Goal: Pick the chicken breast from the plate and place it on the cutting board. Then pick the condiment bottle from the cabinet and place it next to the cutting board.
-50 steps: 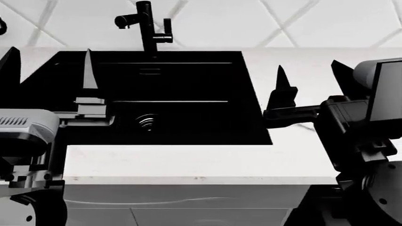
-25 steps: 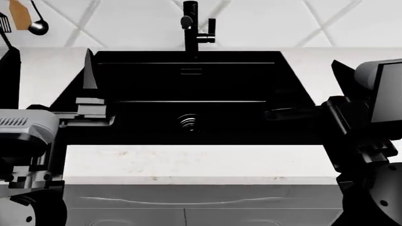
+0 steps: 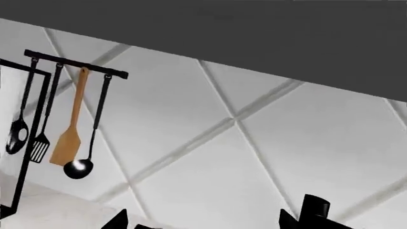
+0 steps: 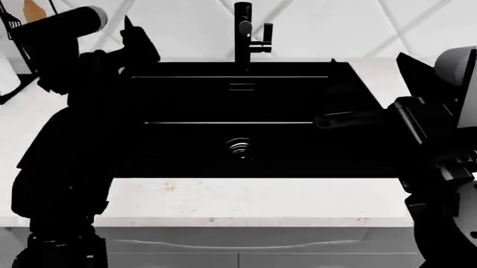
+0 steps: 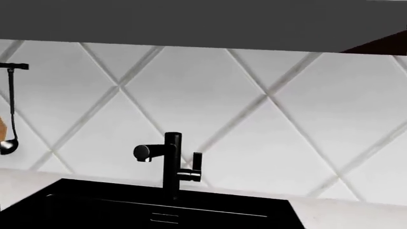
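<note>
Flat, even simulator light fills all three views, with no clear source and almost no cast shadows. The white tiled wall [image 5: 267,109] and table [image 4: 253,201] render bright, nearly washed out. The sink [image 4: 238,128] and both arms read as mostly black shapes with little surface detail. Edges look slightly soft and compressed; no lens distortion shows.

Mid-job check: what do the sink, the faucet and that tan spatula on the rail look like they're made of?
Sink: matte black, possibly composite or coated metal; it shows almost no reflections, only thin edge highlights. Faucet: black metal by the look, semi-gloss, with a small bright glint on its spout end. Spatula: wood, judging by its even tan colour and dull surface, unlike the glossy black utensils hanging beside it.
</note>
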